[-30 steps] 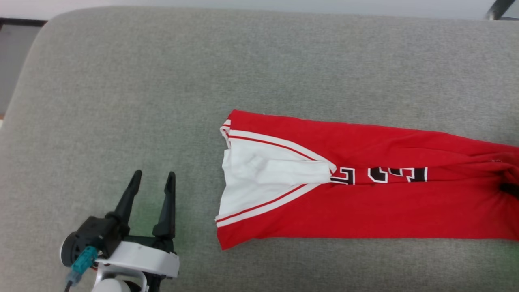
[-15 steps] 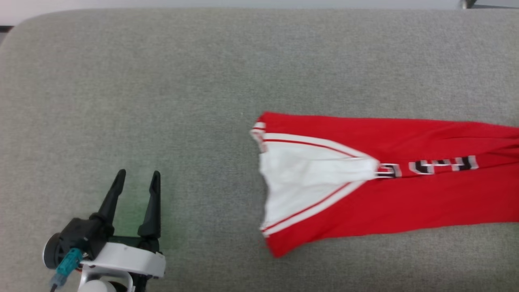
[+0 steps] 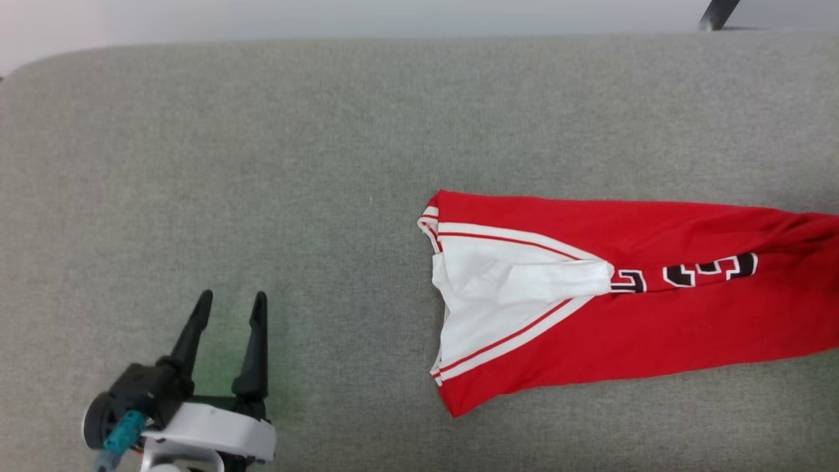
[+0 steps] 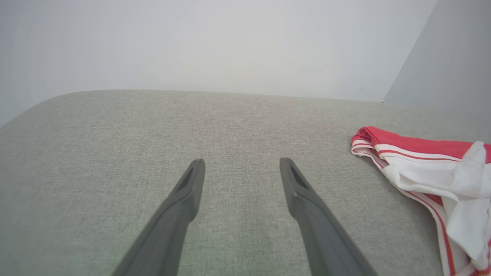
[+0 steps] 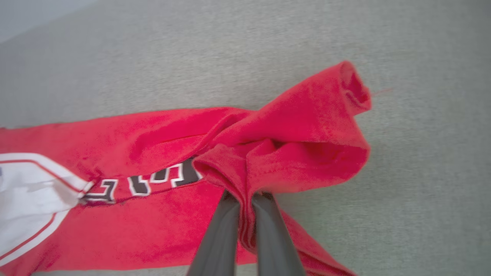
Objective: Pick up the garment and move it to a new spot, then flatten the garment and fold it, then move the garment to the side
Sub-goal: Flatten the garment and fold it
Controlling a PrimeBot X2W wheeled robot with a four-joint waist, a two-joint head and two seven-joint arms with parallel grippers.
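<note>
Where the garment (image 3: 655, 314) lies: on the grey cushion (image 3: 262, 131), at 3 o'clock from your left hand (image 3: 233, 296) in the head view, well apart from it.
Long way of the garment: it runs from 9 o'clock to 3 o'clock, with the white end nearest your left hand.
Left hand: wide open, holding nothing, over bare cushion.
Right hand (image 5: 246, 199): closed tight on a bunched red fold at the far end.
Nearer hand: the right one has it; I think your left must go toward 3 o'clock to reach the white end.
</note>
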